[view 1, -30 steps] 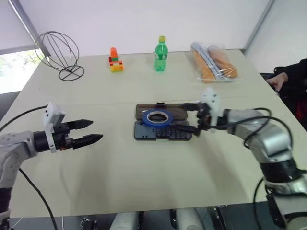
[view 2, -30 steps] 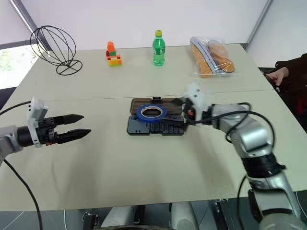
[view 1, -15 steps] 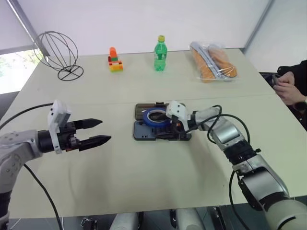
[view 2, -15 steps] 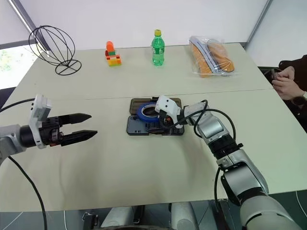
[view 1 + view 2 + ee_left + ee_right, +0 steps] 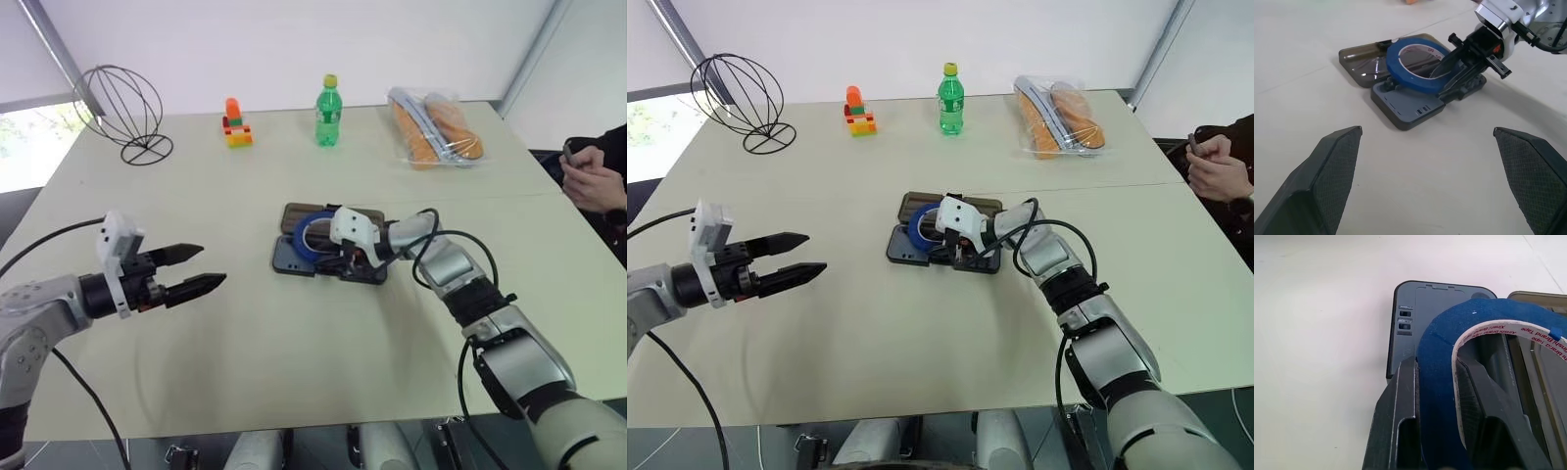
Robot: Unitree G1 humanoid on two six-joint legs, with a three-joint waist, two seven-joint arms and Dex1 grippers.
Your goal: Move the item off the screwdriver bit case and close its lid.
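You have a wide pale table point(image 5: 294, 372) under you. At its far edge, from your left, stand a black wire globe point(image 5: 120, 110), a small stack of orange, green and yellow bricks point(image 5: 235, 122), a green bottle point(image 5: 328, 111) with a yellow cap, and a clear bag of orange goods point(image 5: 436, 127). All of them sit well apart from the work in the middle. A person's hands point(image 5: 594, 176) show past the table's right edge.

In the middle of the table lies the screwdriver bit case point(image 5: 1410, 100), a flat dark grey-blue box, with nothing between it and either arm. Its lid point(image 5: 1364, 54), a smoky-brown see-through panel, lies open and flat on the far side of the case.

Your left gripper point(image 5: 194, 271) hovers well to the left of the case, its jaws spread wide and holding nothing.

Your right gripper point(image 5: 1462, 66) is over the case's right part, clenched on the blue tape ring point(image 5: 1418, 66): one finger sits outside the band and the other inside the pale printed inner rim. The ring is tilted, its gripped side up, over the case and the hinge.
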